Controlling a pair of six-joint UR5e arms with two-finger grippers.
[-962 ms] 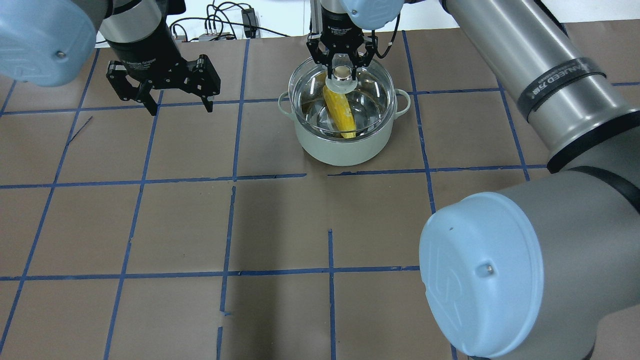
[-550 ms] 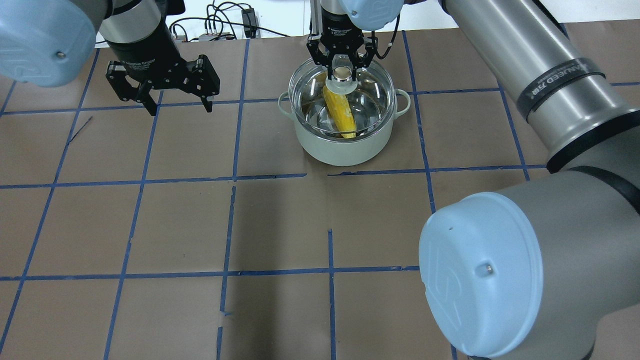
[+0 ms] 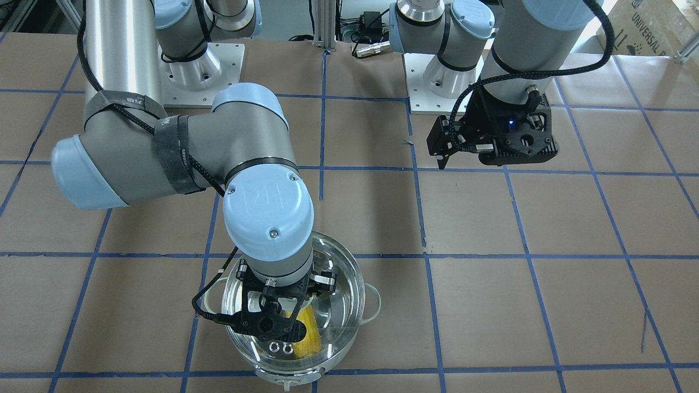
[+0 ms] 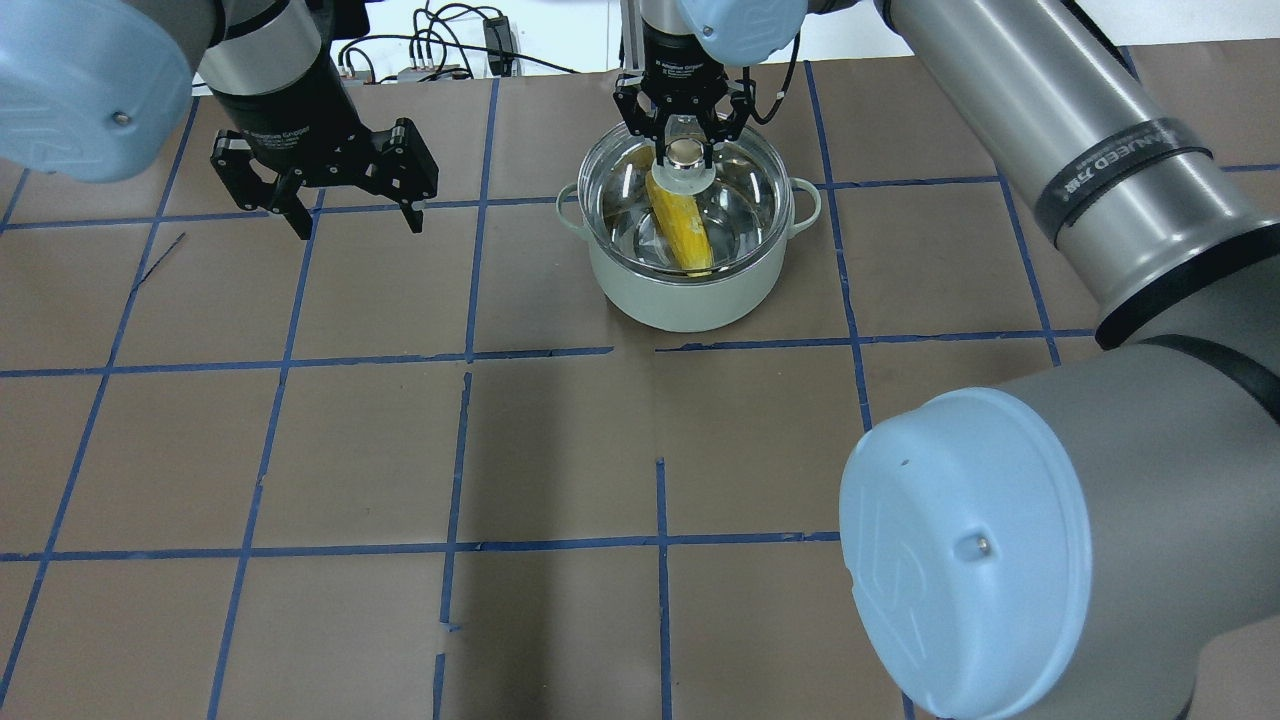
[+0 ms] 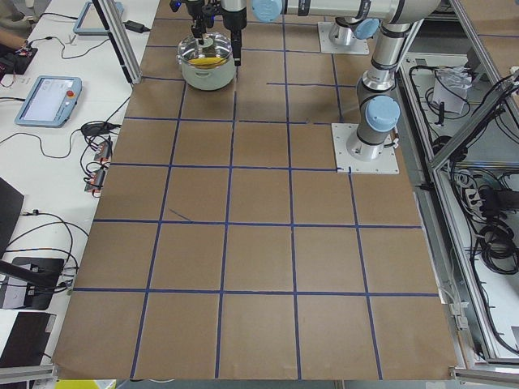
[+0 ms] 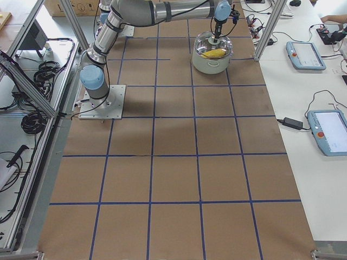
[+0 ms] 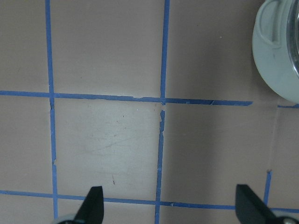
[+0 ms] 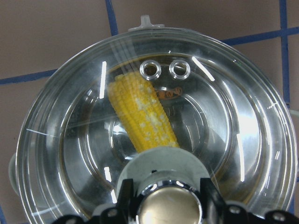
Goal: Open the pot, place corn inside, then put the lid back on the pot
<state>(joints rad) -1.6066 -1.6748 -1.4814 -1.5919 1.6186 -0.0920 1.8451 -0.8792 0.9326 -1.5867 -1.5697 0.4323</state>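
Observation:
The pot [image 4: 685,300], pale outside and shiny steel inside, stands at the table's far middle. The yellow corn [image 4: 680,230] lies inside it, seen through the clear glass lid [image 4: 750,195]. The lid lies level over the pot's mouth, at the rim. My right gripper [image 4: 684,150] is shut on the lid's knob. In the right wrist view the knob [image 8: 168,205] sits between the fingers [image 8: 124,196], below the corn [image 8: 140,121] and two vent rings [image 8: 166,70]. My left gripper [image 4: 356,226] is open and empty above the table, left of the pot.
Brown paper with a blue tape grid covers the table [image 4: 560,450]. Cables and a power strip [image 4: 440,60] lie past the far edge. The left wrist view shows bare paper and the pot's side [image 7: 275,60] at the top right.
The right gripper still holds the lid at the pot's rim. The left gripper has drifted slightly toward the near edge, still open.

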